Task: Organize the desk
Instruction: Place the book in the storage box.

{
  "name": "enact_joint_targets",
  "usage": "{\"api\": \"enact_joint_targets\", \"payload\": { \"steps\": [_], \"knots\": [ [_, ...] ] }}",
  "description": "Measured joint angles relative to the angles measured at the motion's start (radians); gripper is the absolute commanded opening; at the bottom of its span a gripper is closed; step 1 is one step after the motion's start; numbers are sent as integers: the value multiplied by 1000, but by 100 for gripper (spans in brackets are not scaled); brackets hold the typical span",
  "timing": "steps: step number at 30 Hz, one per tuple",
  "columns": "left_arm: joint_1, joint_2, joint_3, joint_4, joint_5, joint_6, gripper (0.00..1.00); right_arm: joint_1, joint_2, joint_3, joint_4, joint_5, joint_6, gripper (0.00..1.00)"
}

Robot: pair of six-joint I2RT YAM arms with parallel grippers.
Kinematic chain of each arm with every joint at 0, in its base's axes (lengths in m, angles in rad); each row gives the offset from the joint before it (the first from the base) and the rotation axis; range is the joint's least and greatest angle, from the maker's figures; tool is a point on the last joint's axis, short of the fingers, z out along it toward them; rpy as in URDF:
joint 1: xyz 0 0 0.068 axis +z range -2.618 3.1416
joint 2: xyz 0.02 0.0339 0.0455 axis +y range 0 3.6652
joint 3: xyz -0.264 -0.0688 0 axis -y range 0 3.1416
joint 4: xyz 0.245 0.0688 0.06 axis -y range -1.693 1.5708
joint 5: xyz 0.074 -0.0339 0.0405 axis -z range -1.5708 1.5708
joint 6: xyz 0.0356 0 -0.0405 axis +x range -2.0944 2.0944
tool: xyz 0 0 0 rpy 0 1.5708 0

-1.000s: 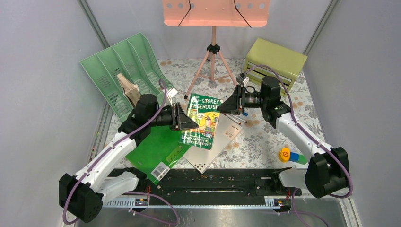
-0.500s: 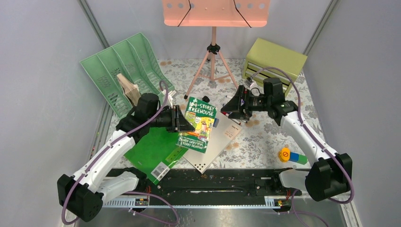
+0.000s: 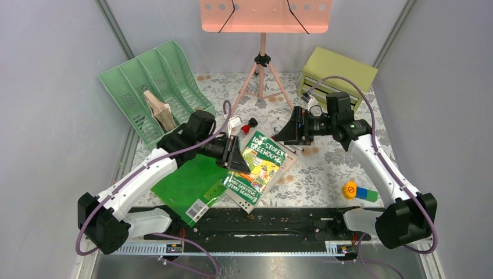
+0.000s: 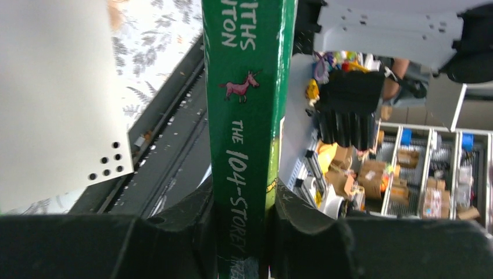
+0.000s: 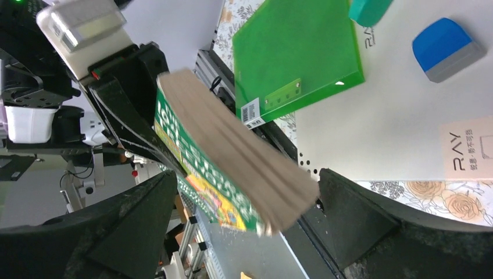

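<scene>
So the left claw (image 3: 235, 156) is clamped on the spine of the green "104-Storey Treehouse" book (image 3: 263, 167), which is tilted above the white pad (image 3: 286, 158) and the green folder (image 3: 186, 183). The right claw (image 3: 286, 132) is spread wide open with nothing in it, near the book's far corner; the right wrist view shows the page edges between its fingers but not touching them. The flowery tabletop (image 3: 325, 168) stretches out beyond the arms' bases, with the green file rack (image 3: 148, 87) at the back left and the yellow drawer box (image 3: 337, 72) at the back right.
</scene>
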Motion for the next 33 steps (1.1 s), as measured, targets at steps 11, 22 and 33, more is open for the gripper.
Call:
{"api": "enact_joint_targets", "payload": {
  "steps": [11, 22, 33],
  "knots": [
    [-64, 46, 79, 17, 117, -3, 0, 14, -3, 24, 14, -164, -47, 99],
    [-85, 54, 94, 32, 151, -6, 4, 47, -61, -64, 245, -321, 123, 75],
    [-94, 53, 156, -8, 56, 8, 69, 72, -43, -116, 487, -380, 304, 0]
  ]
}}
